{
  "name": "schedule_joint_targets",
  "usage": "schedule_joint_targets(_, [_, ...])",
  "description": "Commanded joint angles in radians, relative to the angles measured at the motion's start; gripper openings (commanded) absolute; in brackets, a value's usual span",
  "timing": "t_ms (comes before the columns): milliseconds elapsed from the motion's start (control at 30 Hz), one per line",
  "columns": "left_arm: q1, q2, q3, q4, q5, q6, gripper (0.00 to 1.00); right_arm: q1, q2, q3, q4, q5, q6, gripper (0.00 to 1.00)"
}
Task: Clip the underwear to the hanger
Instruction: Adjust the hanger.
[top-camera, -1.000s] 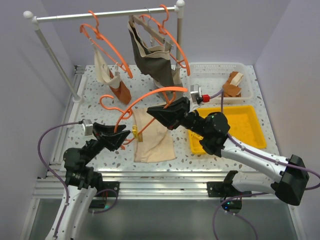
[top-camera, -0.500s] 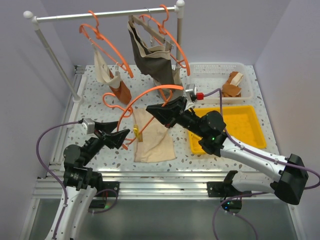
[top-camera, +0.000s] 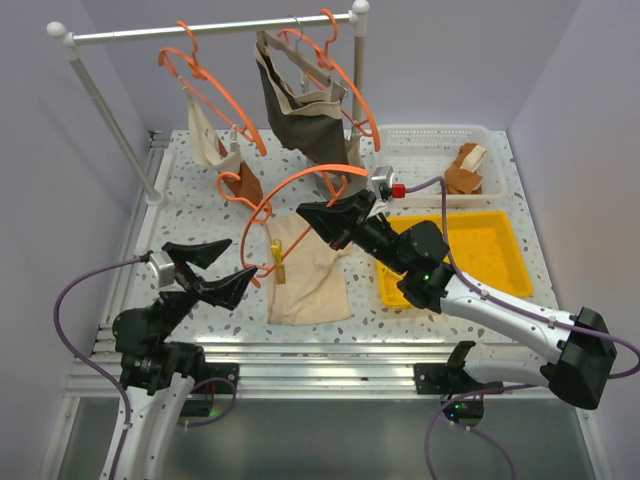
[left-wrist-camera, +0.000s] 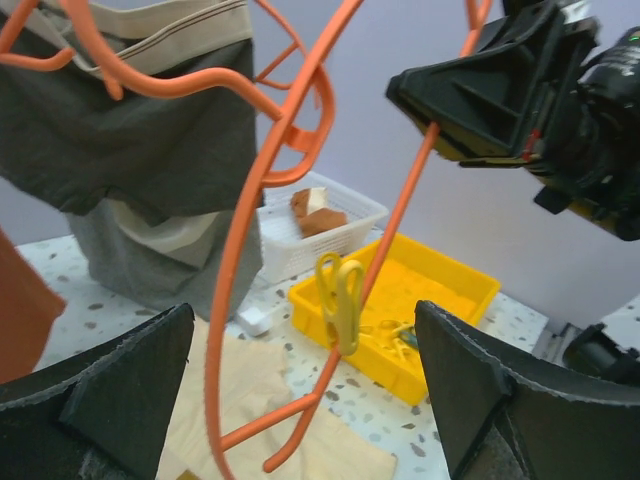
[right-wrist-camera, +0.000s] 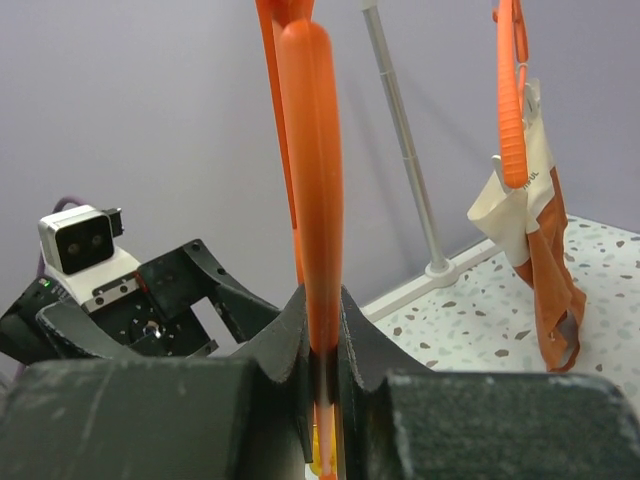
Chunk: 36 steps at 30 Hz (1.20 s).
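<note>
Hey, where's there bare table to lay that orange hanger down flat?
Bare speckled tabletop lies at the left, between the white rack post and the pale cream cloth underwear, beyond the open left pincer. The middle is crowded: thin orange hanger in the right pincer, hanging dark grey garment.

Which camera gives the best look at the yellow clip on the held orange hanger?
Left wrist view: the yellow clip sits close and central, clamped on the hanger. The top view shows it small, by the underwear. The right wrist view does not show it clearly.
</note>
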Motion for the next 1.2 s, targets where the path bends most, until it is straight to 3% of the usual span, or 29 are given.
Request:
schedule_joint_targets(0, [-0.003, 0.033, -0.040, 0.237, 0.140, -0.152, 0.95, 0.002, -0.017, 0.008, 0.032, -0.007, -0.011, 0.00])
schedule_joint_targets(133, [-0.003, 0.092, -0.089, 0.478, 0.212, -0.263, 0.94, 0.002, -0.039, -0.006, 0.030, -0.036, -0.004, 0.00])
schedule_joint_targets(467, [-0.002, 0.182, -0.129, 0.618, 0.221, -0.349, 0.94, 0.002, -0.069, -0.025, 0.029, -0.074, -0.001, 0.00])
schedule_joint_targets(833, [-0.026, 0.207, -0.128, 0.560, 0.169, -0.305, 0.93, 0.002, -0.040, -0.021, 0.061, -0.107, 0.017, 0.00])
schedule_joint_targets(1067, [-0.033, 0.078, -0.073, 0.365, 0.102, -0.132, 0.91, 0.000, -0.074, -0.025, 0.011, -0.061, -0.027, 0.00])
schedule_joint_targets(1167, [-0.033, 0.012, -0.056, 0.254, 0.002, -0.078, 0.91, 0.000, -0.127, -0.031, -0.026, -0.041, -0.053, 0.00])
